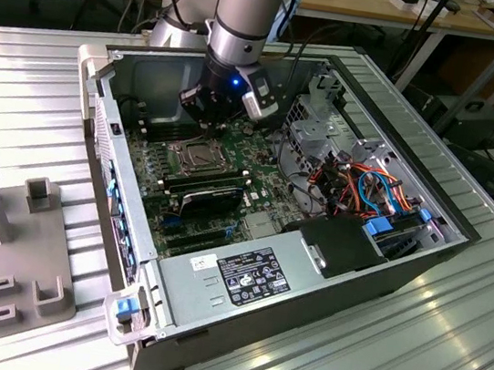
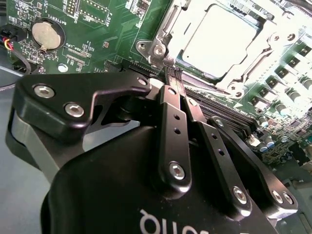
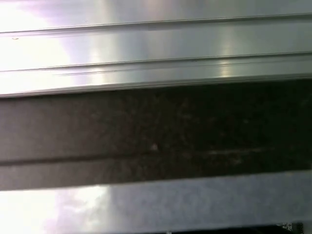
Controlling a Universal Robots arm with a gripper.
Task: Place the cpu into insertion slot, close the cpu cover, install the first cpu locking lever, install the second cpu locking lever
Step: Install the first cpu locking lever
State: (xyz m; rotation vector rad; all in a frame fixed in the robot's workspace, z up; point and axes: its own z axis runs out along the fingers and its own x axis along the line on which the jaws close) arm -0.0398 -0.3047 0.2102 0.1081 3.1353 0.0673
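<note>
In the exterior view, the gripper (image 1: pixel 203 126) is seen in the upper centre of the frame. It is lowered into the open computer case (image 1: pixel 209 322), which stands on a ribbed metal table (image 1: pixel 443 360). The insertion slot (image 1: pixel 196 154) lies just below the gripper in the frame, on the green circuit board (image 1: pixel 260 191). Whether the fingers touch the slot cannot be told from here.

In the second wrist view, the gripper (image 2: pixel 173 73) is shown with its fingers drawn fully together, no gap visible between the tips. The tips sit at a corner of the slot, beside a thin locking lever (image 2: pixel 209 87). Whether that wire is pinched between them cannot be told. The cpu (image 2: pixel 219 41) is seated in the slot, its dull silver top framed by the cpu cover (image 2: pixel 267 48), which appears to be lowered over it.

The cpu is judged light, rigid and fragile on its underside, so it is best left where it lies. The cover is thin, stiff sheet metal. The lever is judged to be springy, slippery wire, best taken near its free end, where leverage is greatest.

In the first wrist view, a light ribbed metal surface (image 3: pixel 156 48) and a dark band (image 3: pixel 156 131) are seen.
</note>
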